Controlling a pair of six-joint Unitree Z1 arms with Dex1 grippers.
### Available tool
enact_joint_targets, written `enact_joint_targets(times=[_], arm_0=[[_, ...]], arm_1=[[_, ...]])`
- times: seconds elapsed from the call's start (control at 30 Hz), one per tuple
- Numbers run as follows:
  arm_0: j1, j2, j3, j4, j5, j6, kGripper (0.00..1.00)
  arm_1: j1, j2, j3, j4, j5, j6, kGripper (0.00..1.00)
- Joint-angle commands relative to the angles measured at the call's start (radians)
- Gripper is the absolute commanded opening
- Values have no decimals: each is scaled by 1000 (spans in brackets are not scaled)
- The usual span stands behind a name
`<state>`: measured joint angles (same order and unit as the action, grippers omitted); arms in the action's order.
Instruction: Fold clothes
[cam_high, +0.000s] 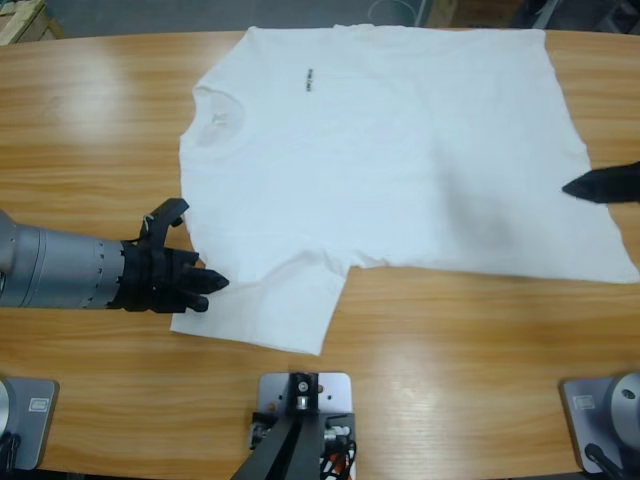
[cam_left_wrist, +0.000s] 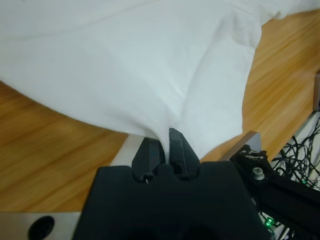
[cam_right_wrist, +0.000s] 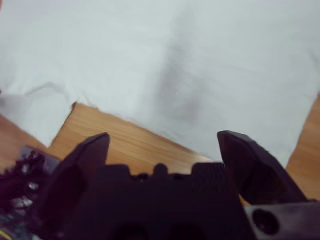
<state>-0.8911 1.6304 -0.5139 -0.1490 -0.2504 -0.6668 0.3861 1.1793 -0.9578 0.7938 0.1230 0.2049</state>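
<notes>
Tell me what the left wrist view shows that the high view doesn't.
Only the left wrist view shows the left tool with its jaws shut on a pinch of the shirt, cloth puckering up from the grip, and cables at the right edge. Only the high view shows the whole shirt spread flat, its collar, the small black print, and the right tool at the hem edge. Both show the left tool at the sleeve and the table.
</notes>
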Motion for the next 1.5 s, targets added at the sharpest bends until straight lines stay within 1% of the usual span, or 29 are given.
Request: enact_joint_targets(times=[0.03,0.13,0.2,0.23,0.27,0.37,0.5,0.67,0.73,0.9,1.0,1.1,1.3,1.4,1.5], arm_0=[[69,-49,1,54,-31,16,0],[133,-80,-34,120,-50,49,0],[155,-87,-59,158,-54,67,0],[162,-91,-69,173,-59,74,0],[166,-94,-77,186,-63,79,0],[175,-94,-97,211,-67,93,0],[185,-94,-122,239,-72,107,0],[222,-96,-132,270,-77,132,0],[245,-99,-141,293,-79,146,0],[304,-107,-170,348,-87,183,0],[306,-98,-176,355,-89,192,0],[318,-95,-181,361,-89,199,0],[360,-67,-229,394,-93,226,0],[367,-55,-267,443,-94,243,0],[391,-45,-273,453,-86,245,0]], arm_1=[[-197,124,28,28,163,77,911],[-245,202,19,50,253,85,928],[-272,283,16,69,324,87,997],[-282,312,16,74,348,87,993],[-293,321,17,78,346,88,981],[-303,244,66,34,302,165,986],[-303,121,188,-107,262,294,987],[-303,2,239,-136,99,390,995],[-303,-16,241,-153,55,421,996],[-303,38,261,-219,46,471,996],[-303,51,307,-251,41,521,992],[-303,87,375,-320,41,572,991],[-302,109,414,-368,45,634,986],[-302,112,426,-369,17,666,982],[-302,165,448,-367,-9,732,982]])
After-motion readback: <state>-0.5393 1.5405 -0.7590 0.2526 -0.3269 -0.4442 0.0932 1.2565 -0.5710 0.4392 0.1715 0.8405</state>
